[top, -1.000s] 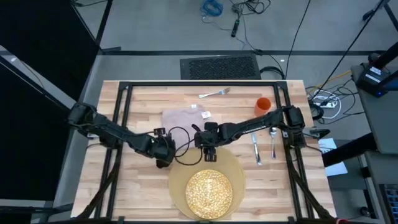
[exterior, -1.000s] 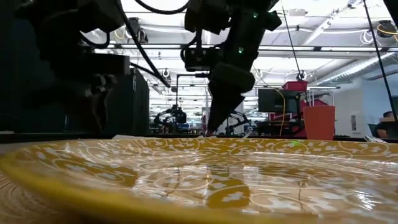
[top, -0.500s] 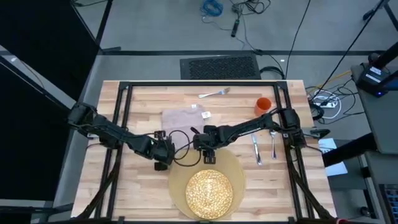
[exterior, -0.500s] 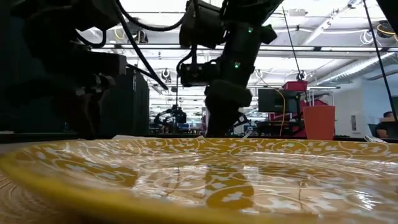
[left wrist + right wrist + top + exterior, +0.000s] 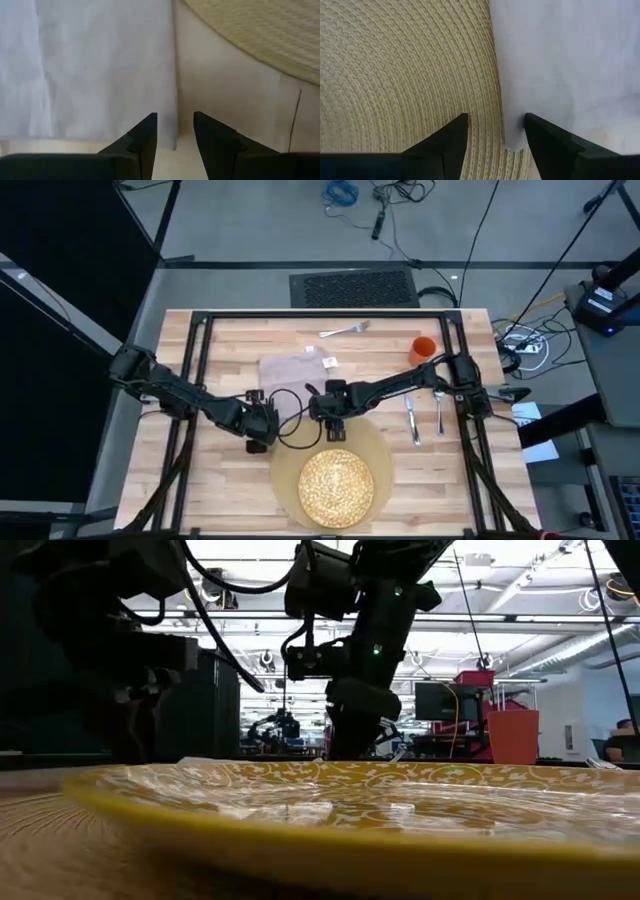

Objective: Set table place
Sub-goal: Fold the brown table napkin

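Observation:
A yellow speckled plate [image 5: 337, 488] [image 5: 350, 810] rests on the round tan placemat [image 5: 381, 450] at the table's near middle. The beige napkin [image 5: 295, 368] lies flat on the wood beyond it. My right gripper [image 5: 335, 429] [image 5: 496, 116] is open and low over the placemat's far edge [image 5: 405, 65], next to a napkin corner [image 5: 512, 142]. My left gripper [image 5: 259, 438] [image 5: 175, 116] is open over the napkin's edge [image 5: 172, 90], left of the placemat [image 5: 260, 35]. My right gripper points down at the placemat's far edge, one finger over the weave and one over the napkin corner. I cannot tell whether the fingertips touch either.
A fork [image 5: 345, 330] lies at the far middle, with an orange cup [image 5: 423, 348] [image 5: 513, 736] at the far right. A knife [image 5: 411, 420] and a spoon [image 5: 439, 408] lie right of the placemat. A black frame [image 5: 200, 380] rings the table. Bare wood shows near left.
My right gripper has come down and gone slightly toward the table's left, over the placemat's far edge. My left gripper has drawn back a little toward the left. In the low view the plate's near rim has shifted right, baring placemat on its left.

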Robot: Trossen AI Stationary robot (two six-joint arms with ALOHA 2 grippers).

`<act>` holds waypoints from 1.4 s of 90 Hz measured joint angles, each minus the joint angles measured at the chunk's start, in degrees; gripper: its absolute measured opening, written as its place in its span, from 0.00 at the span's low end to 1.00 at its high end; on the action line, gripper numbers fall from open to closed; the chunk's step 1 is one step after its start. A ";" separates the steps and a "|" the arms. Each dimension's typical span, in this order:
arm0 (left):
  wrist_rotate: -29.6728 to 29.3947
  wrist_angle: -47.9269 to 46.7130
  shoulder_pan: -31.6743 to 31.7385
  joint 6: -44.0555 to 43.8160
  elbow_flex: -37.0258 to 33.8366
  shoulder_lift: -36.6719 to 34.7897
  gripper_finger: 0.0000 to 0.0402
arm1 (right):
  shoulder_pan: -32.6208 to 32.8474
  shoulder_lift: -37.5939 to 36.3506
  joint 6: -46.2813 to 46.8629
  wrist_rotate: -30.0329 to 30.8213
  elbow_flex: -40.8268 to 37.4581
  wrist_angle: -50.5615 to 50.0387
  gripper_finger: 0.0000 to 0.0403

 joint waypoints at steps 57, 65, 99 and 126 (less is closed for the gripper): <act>-0.26 0.82 0.33 -0.07 -0.02 -0.01 0.29 | -0.11 -0.26 -0.22 0.65 0.07 1.05 0.29; -0.30 0.93 0.33 -0.10 -0.02 -0.01 0.29 | -0.11 -0.26 -0.17 0.61 0.07 1.48 0.25; -0.55 5.70 0.77 -2.86 -3.76 -0.10 0.26 | 0.15 0.09 0.61 0.48 0.07 1.60 0.15; -1.99 6.13 1.31 -2.64 -2.99 -0.08 0.01 | 0.17 0.09 0.35 0.24 0.07 1.36 0.01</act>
